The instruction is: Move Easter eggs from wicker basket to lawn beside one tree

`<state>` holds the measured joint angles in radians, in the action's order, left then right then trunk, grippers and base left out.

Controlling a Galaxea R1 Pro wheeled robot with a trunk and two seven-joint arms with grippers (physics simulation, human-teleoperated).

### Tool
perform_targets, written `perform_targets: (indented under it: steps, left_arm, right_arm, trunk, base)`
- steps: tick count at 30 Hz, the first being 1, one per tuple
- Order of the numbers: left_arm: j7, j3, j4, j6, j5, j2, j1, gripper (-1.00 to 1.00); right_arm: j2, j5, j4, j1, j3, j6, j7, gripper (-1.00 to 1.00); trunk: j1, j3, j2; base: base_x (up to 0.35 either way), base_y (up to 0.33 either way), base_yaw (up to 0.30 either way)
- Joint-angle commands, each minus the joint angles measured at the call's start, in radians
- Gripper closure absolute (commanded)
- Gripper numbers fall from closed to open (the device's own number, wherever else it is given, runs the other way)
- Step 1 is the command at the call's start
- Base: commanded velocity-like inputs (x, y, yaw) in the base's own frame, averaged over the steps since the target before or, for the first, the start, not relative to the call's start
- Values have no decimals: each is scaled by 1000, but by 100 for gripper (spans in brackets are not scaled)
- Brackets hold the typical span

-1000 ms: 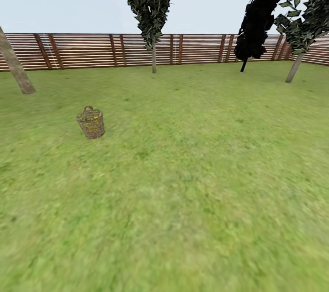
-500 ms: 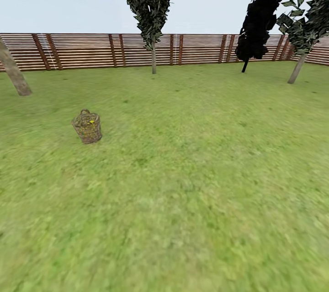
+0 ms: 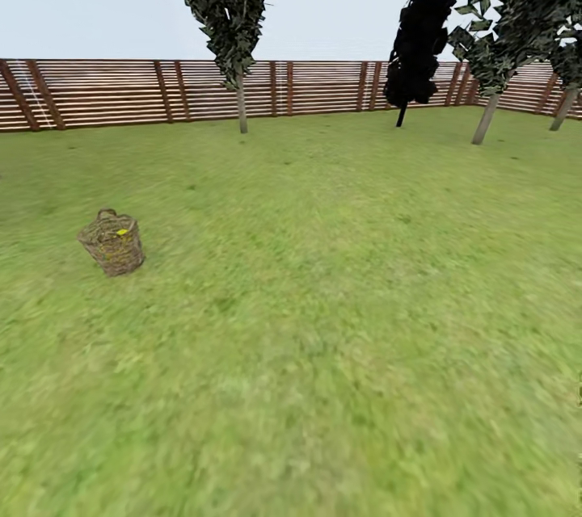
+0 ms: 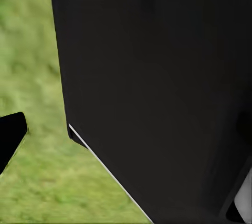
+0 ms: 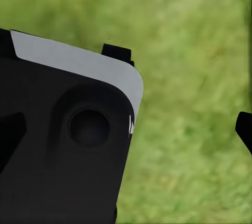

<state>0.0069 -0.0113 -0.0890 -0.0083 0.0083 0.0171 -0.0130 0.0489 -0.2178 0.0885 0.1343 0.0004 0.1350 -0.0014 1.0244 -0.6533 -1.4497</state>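
How wide the left jaws and right jaws are open cannot be told; only dark robot parts [image 4: 157,87] are seen in the wrist views, with blurred grass behind them. Nothing is seen held. The lawn [image 3: 339,299] is flat and green and is closed in by a brown slat fence [image 3: 323,85]. Thin trees [image 3: 241,105] are stood along the fence. The basket [image 3: 112,243] is set upright on the grass, far left, well apart from the trees. A yellow egg [image 3: 122,232] is seen inside it.

Slatted fence [image 3: 323,86], seemingly black-leaved tree [image 3: 422,24]
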Motion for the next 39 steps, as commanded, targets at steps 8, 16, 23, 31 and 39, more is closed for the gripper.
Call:
perform_targets:
  steps: [8,16,23,31,39]
  left_arm:
    - [1,-1,-2,-1,1,1,-1,-100]
    - [1,-1,-2,-1,1,1,-1,-100]
    - [1,-1,-2,-1,1,0,-1,-100]
    - [1,-1,-2,-1,1,0,-1,-100]
    - [1,-1,-2,-1,1,0,-1,-100]
  right_arm:
    - [0,-6,-1,1,-1,3,0,-100]
    - [-2,-4,-1,1,-1,0,-4,-100]
    - [3,-11,-3,1,3,7,-9,-100]
    - [-3,-19,-1,1,3,10,-9,-100]
    - [-3,-19,0,1,3,11,-9,-100]
  trunk:
    - [1,3,0]
    - [1,7,0]
    - [1,7,0]
    - [1,7,0]
    - [1,7,0]
  base:
    - [333,0,-283]
    - [333,0,-220]
    - [333,0,-11]
    - [333,0,0]
    - [333,0,0]
